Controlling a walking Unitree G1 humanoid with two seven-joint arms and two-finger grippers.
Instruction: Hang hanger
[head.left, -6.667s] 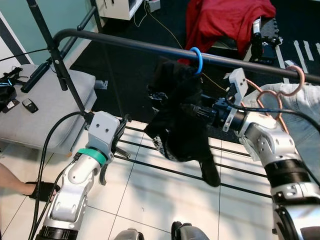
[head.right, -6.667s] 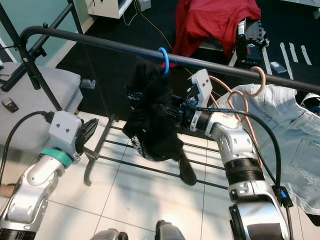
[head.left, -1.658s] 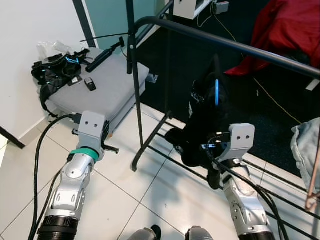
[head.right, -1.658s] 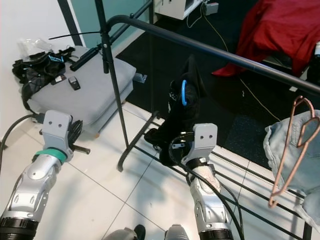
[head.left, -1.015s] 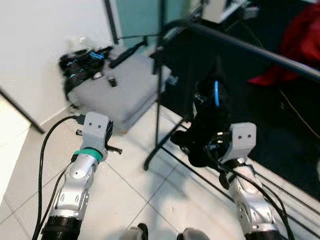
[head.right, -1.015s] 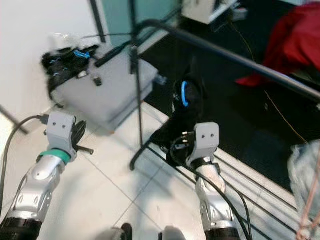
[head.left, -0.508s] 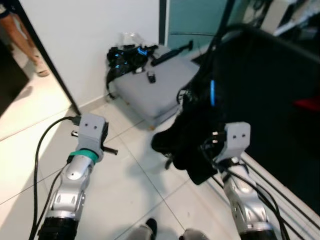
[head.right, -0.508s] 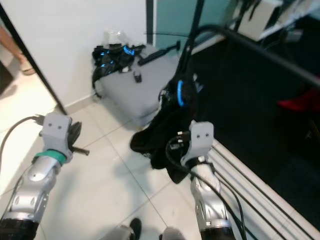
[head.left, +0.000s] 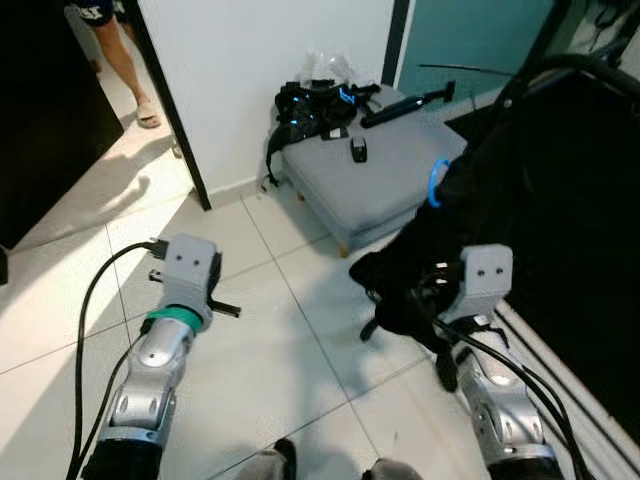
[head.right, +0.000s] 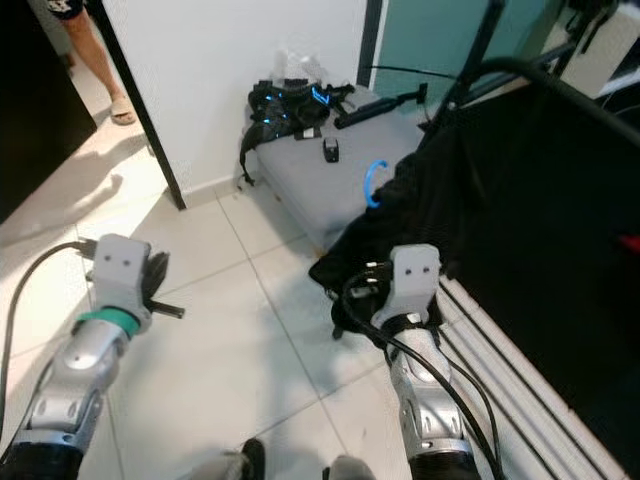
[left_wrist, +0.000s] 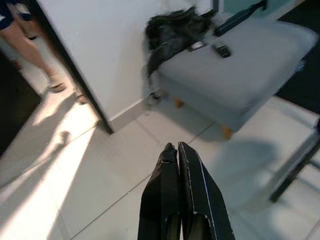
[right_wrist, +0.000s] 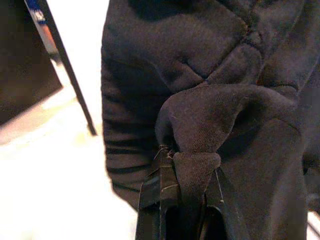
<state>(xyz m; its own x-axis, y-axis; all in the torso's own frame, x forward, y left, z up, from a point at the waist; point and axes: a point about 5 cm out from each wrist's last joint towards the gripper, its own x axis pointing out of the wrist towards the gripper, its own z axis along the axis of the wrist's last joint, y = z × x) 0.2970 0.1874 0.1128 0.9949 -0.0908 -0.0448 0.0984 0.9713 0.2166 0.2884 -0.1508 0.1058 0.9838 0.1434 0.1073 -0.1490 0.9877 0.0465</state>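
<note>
Right end effector (right_wrist: 187, 197) clamped on black garment (head.right: 425, 215) with blue hanger (head.right: 373, 184), left end effector (left_wrist: 176, 150) closed, empty.

A grey cushioned footstool (head.left: 400, 175) sits at one o'clock, carrying a black strap bundle (head.left: 310, 105), small black remote (head.left: 359, 151) and long black bar (head.left: 405, 102). A person's sandalled foot (head.left: 147, 113) stands at eleven o'clock.

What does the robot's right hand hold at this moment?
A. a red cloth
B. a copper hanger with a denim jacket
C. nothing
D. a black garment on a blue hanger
D: the right hand is clamped on a fold of the black garment, and the blue hanger hook sticks out of that garment.
</note>
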